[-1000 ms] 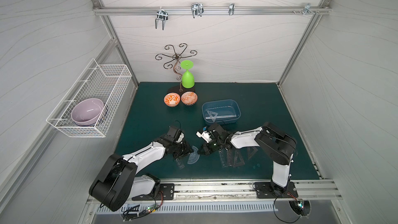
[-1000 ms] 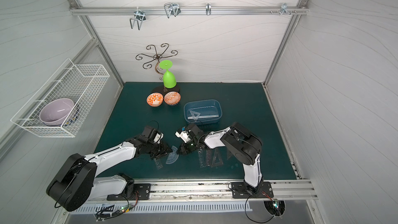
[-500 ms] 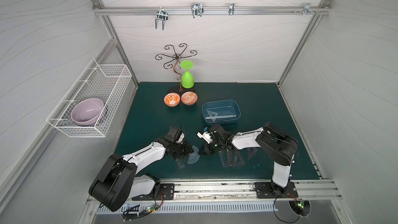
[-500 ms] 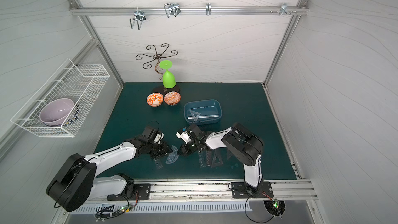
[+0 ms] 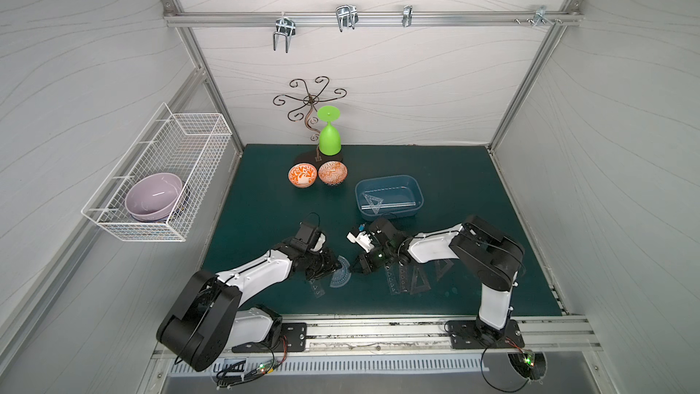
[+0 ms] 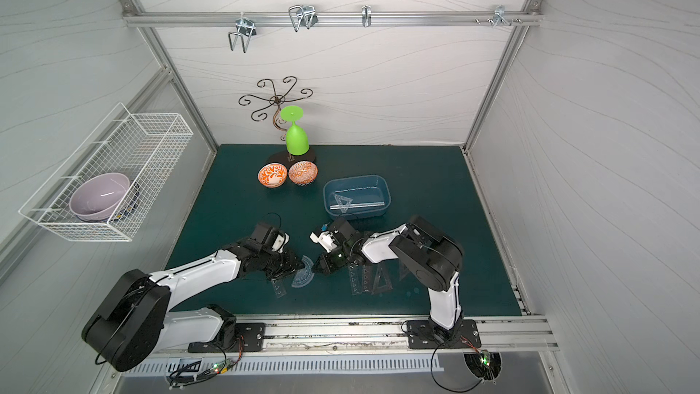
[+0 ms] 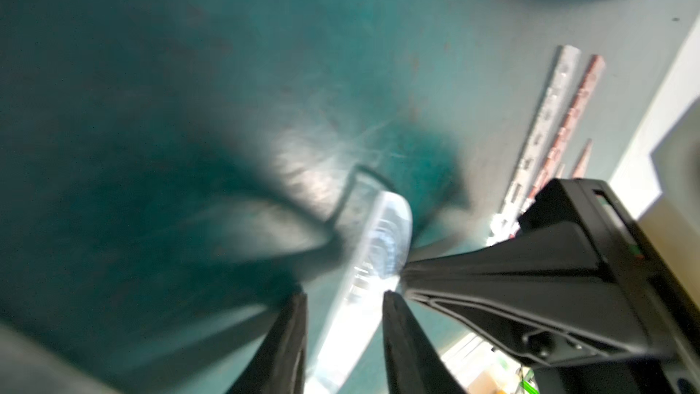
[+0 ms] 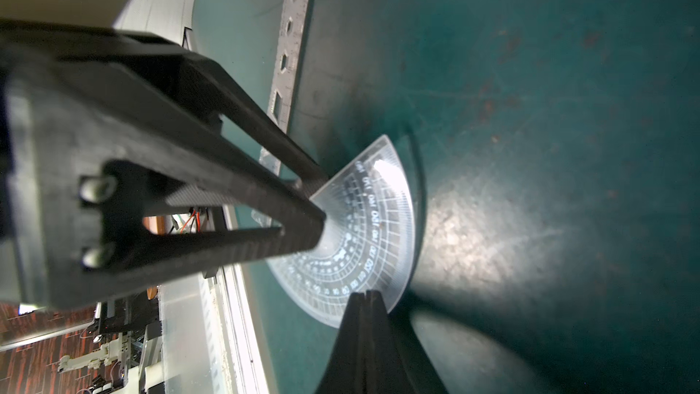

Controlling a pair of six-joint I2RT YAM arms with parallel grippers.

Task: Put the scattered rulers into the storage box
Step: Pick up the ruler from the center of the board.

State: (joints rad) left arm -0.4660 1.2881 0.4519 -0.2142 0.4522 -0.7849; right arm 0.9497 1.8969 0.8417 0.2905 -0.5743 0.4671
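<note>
Left hand [image 7: 344, 293] apart astride clear half-round protractor [image 8: 363, 229], white-printed scales; right hand [image 8: 365, 294] together.

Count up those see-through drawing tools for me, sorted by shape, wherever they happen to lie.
Straight rulers: 4
Triangles: 3
Protractor: 1
Total: 8, with 2 of them already in the blue storage box.
</note>
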